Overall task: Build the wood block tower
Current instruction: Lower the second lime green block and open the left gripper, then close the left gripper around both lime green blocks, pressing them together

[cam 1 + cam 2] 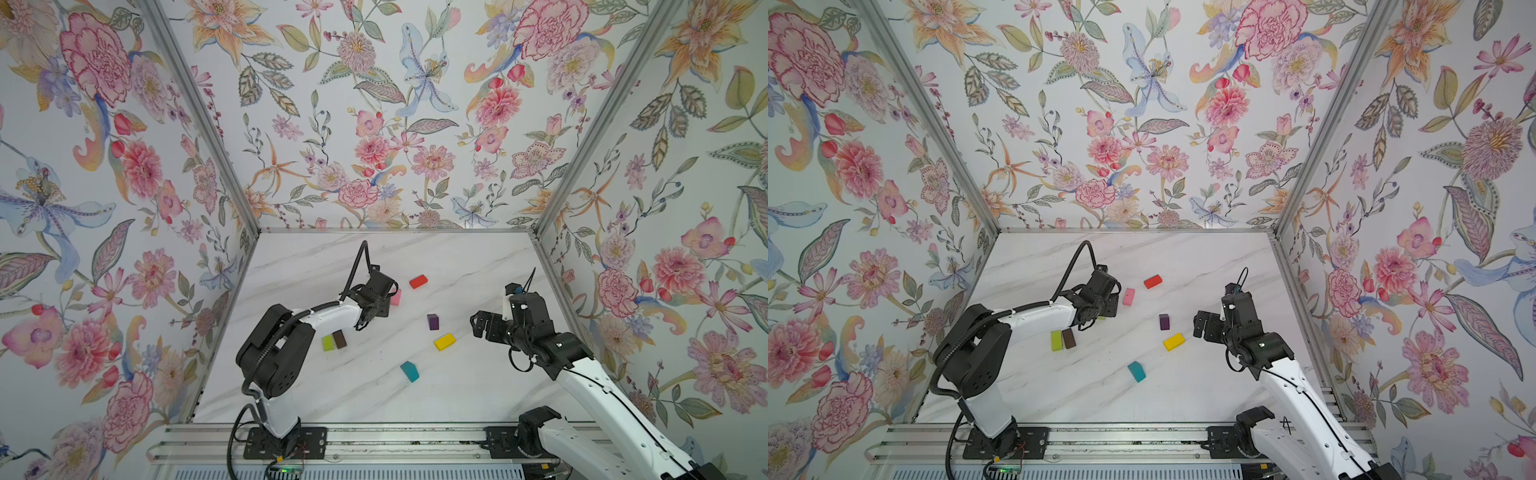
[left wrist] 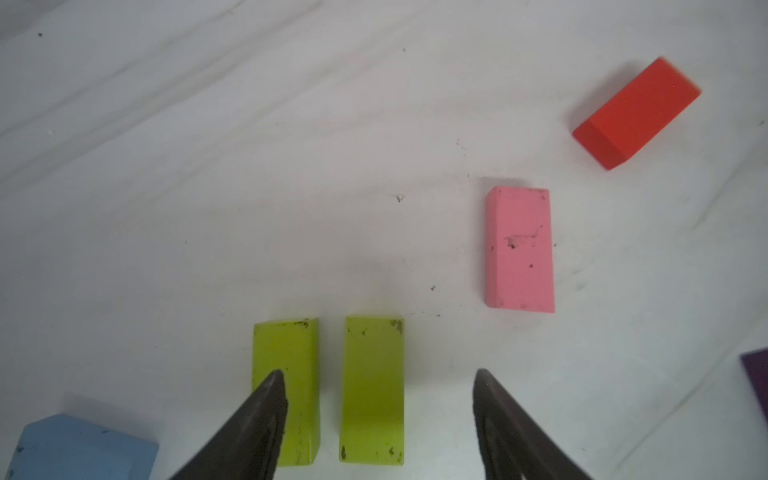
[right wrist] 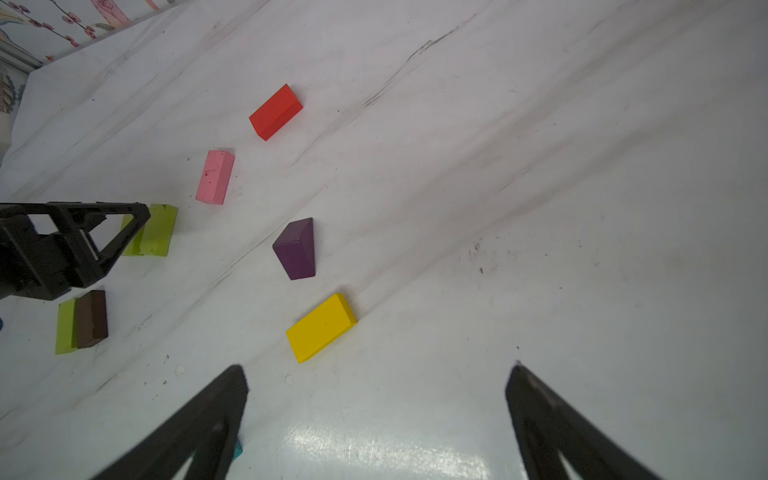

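Two lime green wood blocks (image 2: 291, 353) (image 2: 372, 390) lie side by side on the white table with a narrow gap between them. My left gripper (image 2: 379, 374) hangs open just above them, touching neither; one fingertip (image 2: 274, 386) overlaps the first block. A light blue block (image 2: 79, 449) sits beside them. Another lime green block (image 1: 328, 343) and a brown one (image 1: 340, 339) lie touching. Pink (image 1: 1128, 296), red (image 1: 418, 281), purple (image 1: 433, 321), yellow (image 1: 444, 341) and teal (image 1: 409, 371) blocks lie scattered. My right gripper (image 1: 478, 324) is open and empty, right of the yellow block. No tower stands yet.
Flowered walls on metal frame posts (image 1: 540, 232) close the table in on three sides. The arm bases stand on a metal rail (image 1: 374, 444) along the front edge. The left arm's body (image 1: 282, 345) covers the table's left part.
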{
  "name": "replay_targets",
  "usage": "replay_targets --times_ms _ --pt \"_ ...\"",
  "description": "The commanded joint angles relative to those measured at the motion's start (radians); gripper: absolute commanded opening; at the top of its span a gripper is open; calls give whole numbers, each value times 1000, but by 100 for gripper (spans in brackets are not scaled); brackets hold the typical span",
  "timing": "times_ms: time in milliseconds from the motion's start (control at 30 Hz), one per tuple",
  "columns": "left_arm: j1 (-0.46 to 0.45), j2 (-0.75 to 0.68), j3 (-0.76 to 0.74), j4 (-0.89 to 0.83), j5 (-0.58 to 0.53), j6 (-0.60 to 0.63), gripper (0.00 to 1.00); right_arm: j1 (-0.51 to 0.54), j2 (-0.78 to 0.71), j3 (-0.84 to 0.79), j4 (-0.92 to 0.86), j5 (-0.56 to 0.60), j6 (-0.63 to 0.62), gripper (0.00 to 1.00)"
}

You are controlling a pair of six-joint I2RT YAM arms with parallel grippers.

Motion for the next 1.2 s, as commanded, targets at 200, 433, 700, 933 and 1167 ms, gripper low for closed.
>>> replay_targets --times_ms 200,433,700,933,1167 --pt "42 -92 -53 -58 8 74 90 10 -21 18 -22 2 24 99" --pt "45 -77 -101 -14 50 68 90 23 -28 19 -26 -10 31 99" --pt "61 -46 -121 19 74 66 90 148 30 56 -39 49 54 99" --pt "68 -12 -133 30 79 68 98 196 51 67 -39 95 73 99" --pt "75 9 -148 50 81 74 99 212 63 78 -42 112 76 99"
